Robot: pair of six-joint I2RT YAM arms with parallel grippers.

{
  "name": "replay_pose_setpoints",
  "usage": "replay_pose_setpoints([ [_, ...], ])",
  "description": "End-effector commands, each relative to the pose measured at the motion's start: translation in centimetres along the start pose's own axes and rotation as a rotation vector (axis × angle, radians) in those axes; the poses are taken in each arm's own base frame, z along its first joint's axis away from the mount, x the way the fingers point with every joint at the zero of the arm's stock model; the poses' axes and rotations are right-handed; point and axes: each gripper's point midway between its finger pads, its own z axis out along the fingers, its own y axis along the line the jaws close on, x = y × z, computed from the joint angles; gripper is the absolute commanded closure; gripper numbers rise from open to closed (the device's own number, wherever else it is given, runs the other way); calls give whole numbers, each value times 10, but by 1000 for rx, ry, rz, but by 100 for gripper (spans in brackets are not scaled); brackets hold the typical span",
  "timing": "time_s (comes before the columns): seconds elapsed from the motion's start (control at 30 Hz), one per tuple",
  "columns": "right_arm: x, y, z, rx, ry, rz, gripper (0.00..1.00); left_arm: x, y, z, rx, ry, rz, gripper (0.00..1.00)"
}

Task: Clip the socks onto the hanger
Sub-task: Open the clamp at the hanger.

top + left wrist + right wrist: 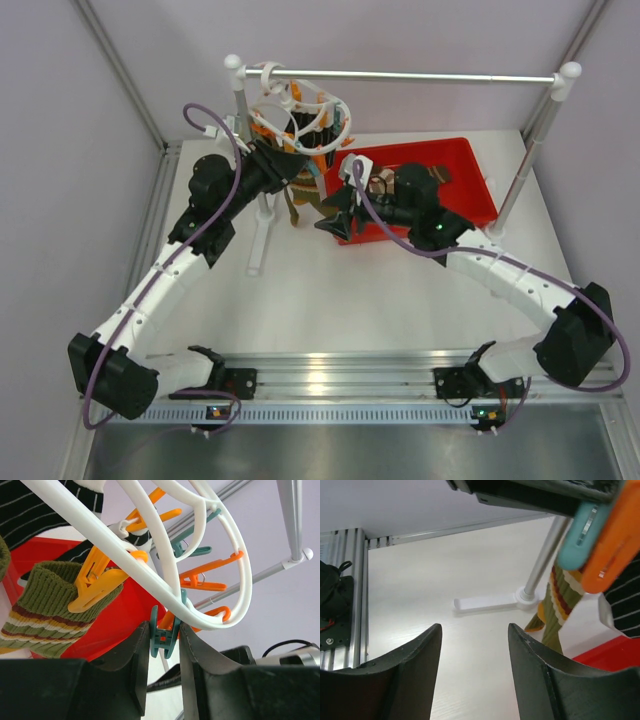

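Note:
The white oval hanger (300, 105) hangs by its hook from the silver rail, with orange and teal clips under it. My left gripper (288, 160) reaches up to it. In the left wrist view my left gripper (164, 647) is shut on the handles of a teal clip (165, 635) under the ring (150, 575). An orange clip (95, 587) holds an olive striped sock (45, 610). A dark striped sock (30, 505) hangs beside it. My right gripper (335, 222) is open and empty just right of the hanging socks (300, 200). In its wrist view (475, 635) the olive sock (560, 600) hangs to the right.
A red bin (470, 165) stands at the back right, partly under the right arm, with a brownish cloth item (440, 175) in it. The silver rail (400, 76) rests on two white-capped posts. The left post's white foot (485, 601) lies on the table below the hanger.

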Motion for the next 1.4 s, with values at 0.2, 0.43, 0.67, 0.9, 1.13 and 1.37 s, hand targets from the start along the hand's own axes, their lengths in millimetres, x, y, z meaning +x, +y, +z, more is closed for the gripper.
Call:
replay_pose_setpoints([
  [0.2,-89,-2,-3,93,-238,-126,44,-15,-11,0,36,-51,31,100],
  [0.43,-123,-7,-14,146,-358,-192,42,-13,-11,-1,38,-46,30,100],
  [0.67,-124,-26,-5,217,-365,-245,41,-12,-11,-1,41,-42,28,100],
  [0.9,-121,-42,6,262,-346,-260,47,-13,-13,-1,49,-43,26,100],
  [1.13,-112,-49,16,273,-315,-252,53,-13,-15,-2,57,-44,27,100],
  [1.37,-98,-56,23,284,-281,-239,57,-13,-18,-4,71,-43,34,100],
])
